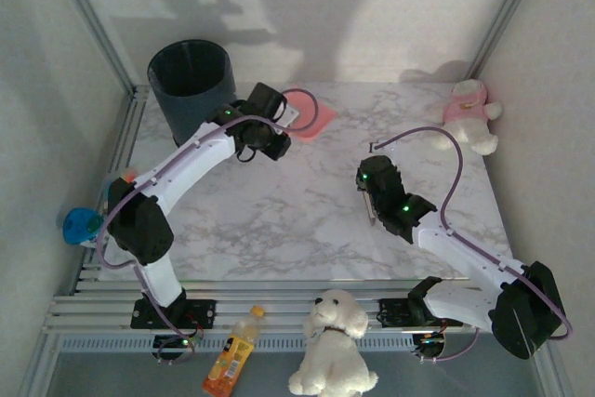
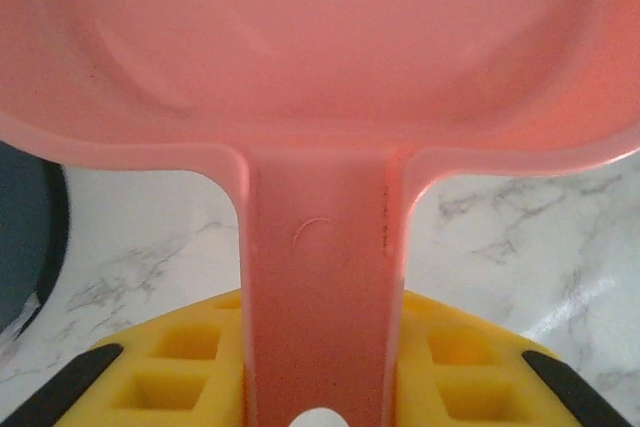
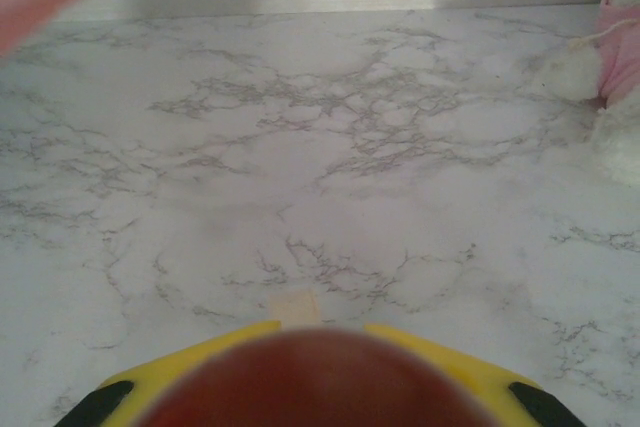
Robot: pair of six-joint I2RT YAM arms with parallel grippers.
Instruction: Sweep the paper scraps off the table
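Your left gripper (image 2: 320, 387) clamps the pink plastic dustpan (image 2: 320, 57) beside the dark round bin (image 1: 191, 86). Your right gripper (image 3: 312, 402), closed on a blurred reddish object (image 3: 312, 377), hangs over the white marble table (image 1: 279, 220).

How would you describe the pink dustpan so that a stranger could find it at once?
On the marble table, look to the far left corner, where a dark round bin stands. Right of it the left claw holds the dustpan by its handle. It is the flat pink one; the other pink thing, a plush toy, sits at the far right corner.
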